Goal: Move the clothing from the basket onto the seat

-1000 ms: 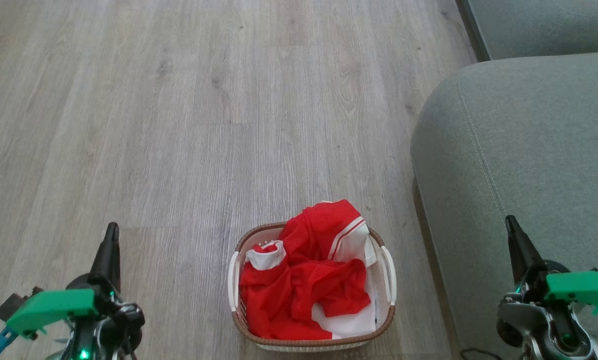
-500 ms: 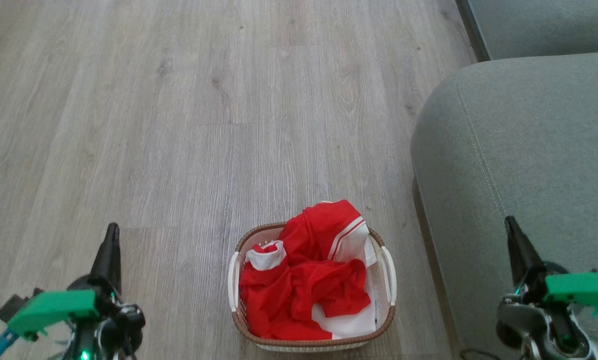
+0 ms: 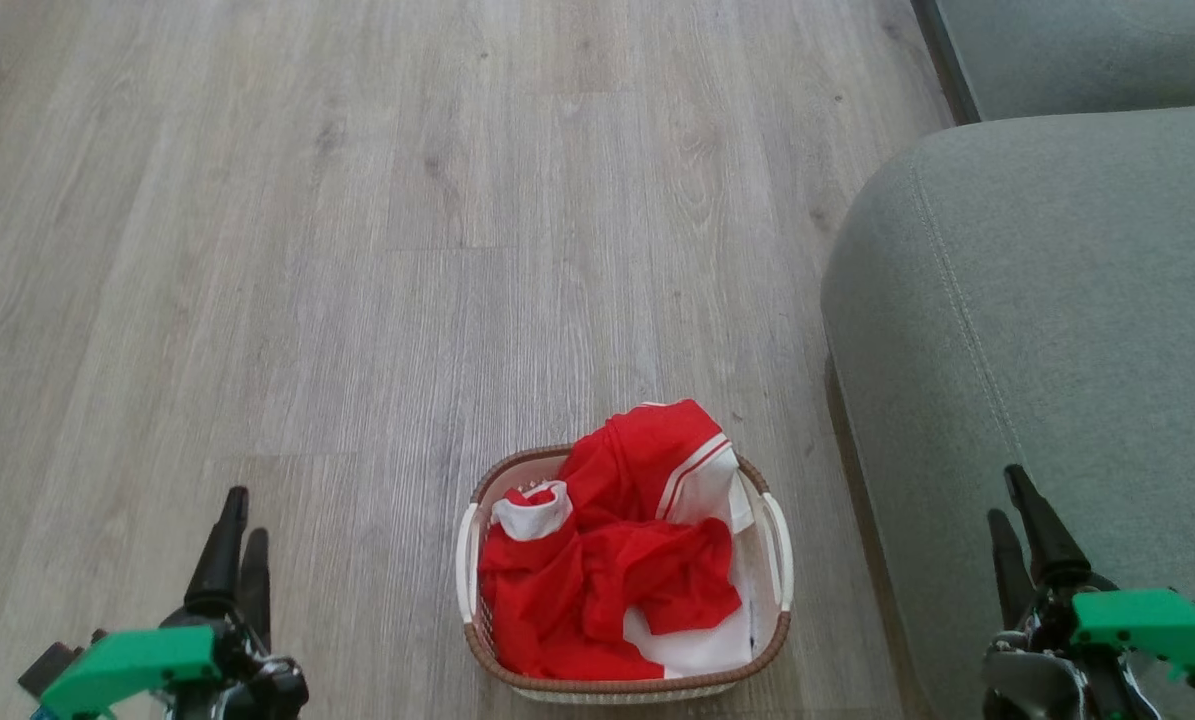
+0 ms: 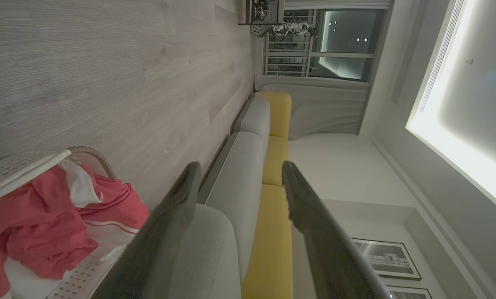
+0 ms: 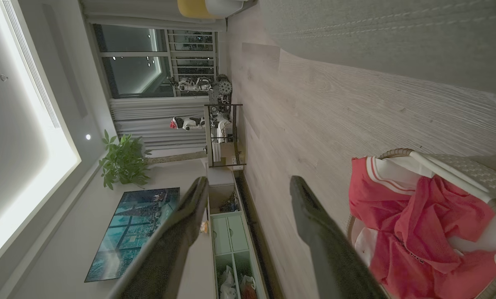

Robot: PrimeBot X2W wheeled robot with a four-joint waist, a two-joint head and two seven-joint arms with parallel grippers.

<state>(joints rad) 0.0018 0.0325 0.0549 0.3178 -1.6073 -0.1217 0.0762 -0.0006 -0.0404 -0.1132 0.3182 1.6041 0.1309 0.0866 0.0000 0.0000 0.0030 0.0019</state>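
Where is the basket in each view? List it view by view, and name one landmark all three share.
Head view: the basket sits at bottom centre, on the floor, left of the seat.
Left wrist view: the basket is at the lower left edge, partly cut off.
Right wrist view: the basket is in the lower right corner.
Shared landmark: the red clothing heaped inside it.

L tool (image 3: pixel 247 512), R tool (image 3: pixel 1004 492) now spread, seemingly lower
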